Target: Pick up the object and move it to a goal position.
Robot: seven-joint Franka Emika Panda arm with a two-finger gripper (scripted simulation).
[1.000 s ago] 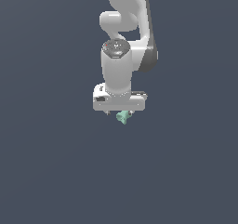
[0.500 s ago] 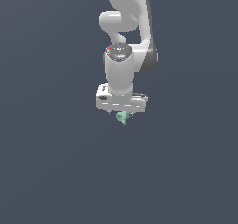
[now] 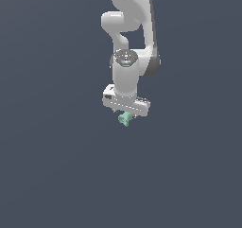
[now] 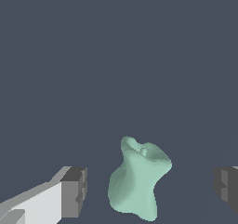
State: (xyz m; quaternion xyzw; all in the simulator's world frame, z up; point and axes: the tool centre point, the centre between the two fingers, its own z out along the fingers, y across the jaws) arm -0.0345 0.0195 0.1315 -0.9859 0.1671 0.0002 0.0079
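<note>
The object is a tiny pale mint-green, lumpy, spool-shaped piece on the dark grey floor, directly under the white arm's hand. In the wrist view the object stands between the two dark finger pads, with a clear gap on each side. My gripper is open around the object and touches it on neither side. It also shows in the wrist view. Its fingers are mostly hidden under the hand in the exterior view.
The floor is a plain dark grey surface with nothing else on it. The white arm rises above the hand toward the top of the exterior view.
The arm's wrist has come down a little over the object. The object has stayed in the same place.
</note>
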